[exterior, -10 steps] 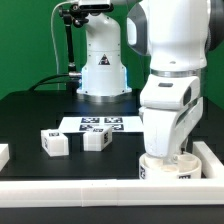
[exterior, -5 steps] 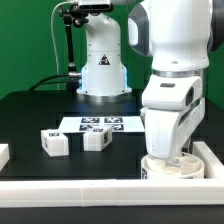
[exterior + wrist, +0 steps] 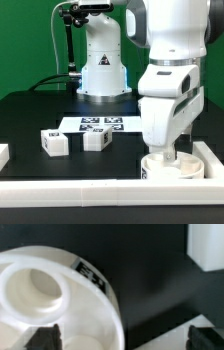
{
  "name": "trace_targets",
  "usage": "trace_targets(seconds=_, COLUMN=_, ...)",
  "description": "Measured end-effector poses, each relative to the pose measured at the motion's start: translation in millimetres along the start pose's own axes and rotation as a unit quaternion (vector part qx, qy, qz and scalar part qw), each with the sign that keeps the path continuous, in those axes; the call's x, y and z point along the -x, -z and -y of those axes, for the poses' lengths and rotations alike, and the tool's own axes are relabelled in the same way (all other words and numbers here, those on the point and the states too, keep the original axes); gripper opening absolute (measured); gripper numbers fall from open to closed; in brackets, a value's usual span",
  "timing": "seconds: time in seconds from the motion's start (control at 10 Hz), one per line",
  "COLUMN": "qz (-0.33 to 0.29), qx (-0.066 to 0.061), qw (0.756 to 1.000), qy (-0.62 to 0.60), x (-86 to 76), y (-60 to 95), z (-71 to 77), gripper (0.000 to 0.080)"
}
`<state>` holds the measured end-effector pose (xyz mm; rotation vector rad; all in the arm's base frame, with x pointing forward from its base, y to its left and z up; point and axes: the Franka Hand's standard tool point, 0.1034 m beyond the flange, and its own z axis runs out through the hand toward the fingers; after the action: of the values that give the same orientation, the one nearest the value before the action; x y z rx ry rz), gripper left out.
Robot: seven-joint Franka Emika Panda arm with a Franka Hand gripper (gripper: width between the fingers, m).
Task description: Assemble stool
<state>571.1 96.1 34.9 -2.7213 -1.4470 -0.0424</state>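
**Pincer open over the stool seat in the desk's corner**

The round white seat [image 3: 158, 170] lies flat on the black desk [image 3: 30, 115]. It sits in the corner toward the exterior view's right, close to the front rail [image 3: 90, 190] and the side rail [image 3: 214, 155]. The arm stands straight above it. The pincer [image 3: 170, 153] hangs low over the disc, its fingers showing below the wrist housing in that view.

In the wrist view the seat [image 3: 80, 308] fills much of the picture. It has a round recess [image 3: 35, 288] in its face and a black-and-white tag [image 3: 92, 277] on its rim. The pincer [image 3: 125, 336] stands apart, clamped on nothing. One finger [image 3: 45, 336] is over the disc's face and the other [image 3: 205, 336] is over a white piece beyond the rim, so the seat's edge lies between them. Whether either finger touches the seat cannot be told.

Toward the exterior view's left, well apart from the seat, one leg [image 3: 55, 143] and a second leg [image 3: 96, 139] sit side by side. Both are just in front of the marker board [image 3: 100, 125].
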Motion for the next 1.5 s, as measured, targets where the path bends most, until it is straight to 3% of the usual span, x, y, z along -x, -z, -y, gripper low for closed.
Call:
trace_targets(seconds=0.3, qz=-0.003, qx=0.01, qw=1.0, qy=-0.003, x=5.5, y=28.0, z=0.0, gripper=0.0648)
trace_targets(seconds=0.6, qz=-0.004, qx=0.01, qw=0.999, qy=-0.033, x=25.2, y=23.8, z=-7.5, gripper=0.0649)
trace_targets(seconds=1.0, qz=-0.004, qx=0.008, qw=0.996, qy=-0.093, x=24.9, y=22.6, z=-6.3, gripper=0.0649)
trace_targets(seconds=1.1, qz=-0.007, qx=0.006, qw=0.983, qy=-0.183, x=30.2, y=21.2, z=-7.1, gripper=0.0649)
trace_targets(seconds=1.3, qz=-0.003, qx=-0.015, qw=0.94, qy=-0.34, x=36.6, y=17.5, z=-2.2, gripper=0.0649)
trace_targets(seconds=1.5, qz=-0.007, qx=-0.014, qw=0.924, qy=-0.381, x=34.3, y=17.2, z=-1.9, gripper=0.0649)
